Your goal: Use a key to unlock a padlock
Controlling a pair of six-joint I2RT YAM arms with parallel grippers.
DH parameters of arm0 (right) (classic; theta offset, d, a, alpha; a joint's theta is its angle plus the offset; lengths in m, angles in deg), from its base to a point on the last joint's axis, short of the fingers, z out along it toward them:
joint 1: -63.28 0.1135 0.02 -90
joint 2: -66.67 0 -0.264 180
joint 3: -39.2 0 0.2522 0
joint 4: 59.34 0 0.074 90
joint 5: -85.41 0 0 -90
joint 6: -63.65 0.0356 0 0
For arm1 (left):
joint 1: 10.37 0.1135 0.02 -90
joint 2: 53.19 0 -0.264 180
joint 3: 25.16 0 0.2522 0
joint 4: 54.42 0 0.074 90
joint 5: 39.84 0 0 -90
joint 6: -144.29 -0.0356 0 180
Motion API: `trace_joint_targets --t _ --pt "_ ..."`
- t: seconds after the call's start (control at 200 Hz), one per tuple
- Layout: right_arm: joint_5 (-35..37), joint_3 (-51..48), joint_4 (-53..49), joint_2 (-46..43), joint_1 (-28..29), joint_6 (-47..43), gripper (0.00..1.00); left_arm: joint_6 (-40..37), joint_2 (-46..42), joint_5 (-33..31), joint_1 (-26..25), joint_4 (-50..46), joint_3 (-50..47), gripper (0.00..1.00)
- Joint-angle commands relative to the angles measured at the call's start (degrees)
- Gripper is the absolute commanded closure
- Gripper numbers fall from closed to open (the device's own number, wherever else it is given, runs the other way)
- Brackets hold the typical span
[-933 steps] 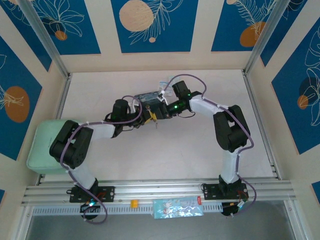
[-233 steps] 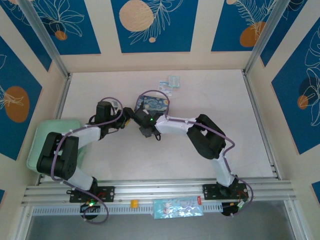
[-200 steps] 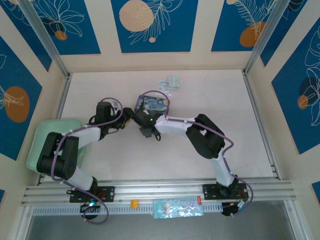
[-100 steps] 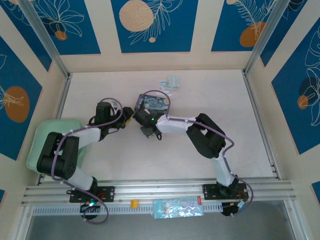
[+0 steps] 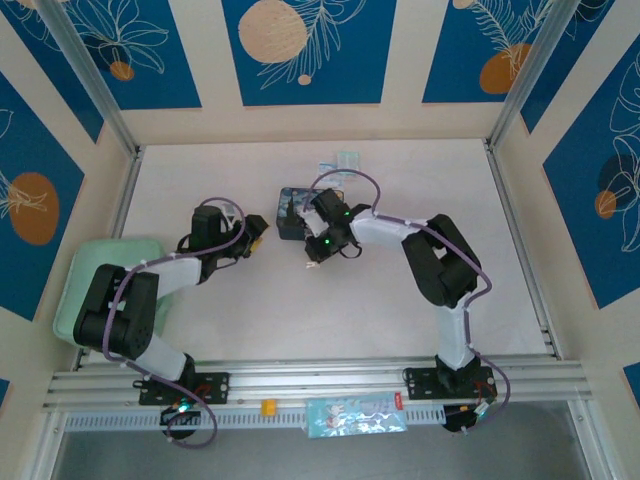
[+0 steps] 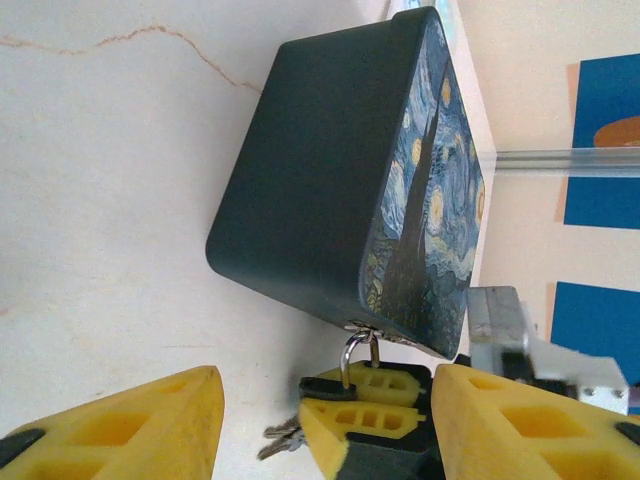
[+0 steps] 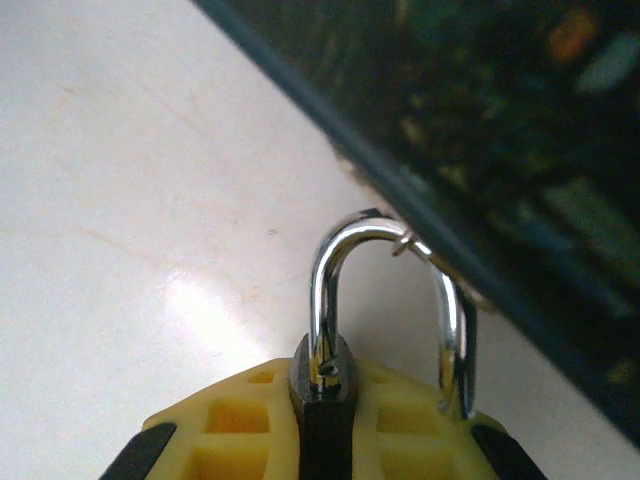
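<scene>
At the tin [image 6: 330, 190] edge, the right tool [image 7: 322, 440] pinches the dark padlock [image 7: 322, 385], shiny shackle hooked on; left tool [image 5: 255, 229] spread over open counter [image 6: 100, 200].

A pale cream table [image 5: 400, 300] is spreading under soft, even light; beige walls [image 5: 300, 122] are rising around it, carrying blue panels [image 5: 305, 50] with peach circles and white leaf drawings; aluminium rails [image 5: 320, 378] are running along the near edge; a mint-green pad [image 5: 75, 300] is lying at the left side; a patterned packet [image 5: 355, 415] is resting below the rails, near a small yellow piece [image 5: 268, 406].
</scene>
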Motion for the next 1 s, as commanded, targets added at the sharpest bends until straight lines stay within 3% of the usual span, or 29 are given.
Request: trace_joint_targets --t 0.0,0.16,0.345,0.555,0.825,0.995 --pt "-11.7 2.9 -3.7 0.6 -1.4 -8.1 1.0 0.5 0.4 1.4 0.8 2.7 -1.1 0.44" --pt "-8.7 0.7 -0.6 -0.8 -0.4 -17.5 1.0 0.7 0.5 2.0 0.9 3.7 -1.8 0.44" --pt "-2.8 7.3 -6.8 4.3 -0.2 -25.3 1.0 0.7 0.6 2.3 1.0 4.5 -2.2 0.44" --pt "-0.8 10.0 -5.8 6.8 -0.1 -31.7 1.0 1.1 0.7 2.8 1.0 4.8 -2.4 0.44" --pt "2.8 17.3 -8.9 11.5 -0.3 -33.6 1.0 1.4 0.6 3.1 1.1 5.1 -2.6 0.44" --pt "-3.4 18.5 -9.5 11.2 -0.1 -29.0 1.0 1.0 1.9 3.3 0.8 7.3 -2.3 0.47"
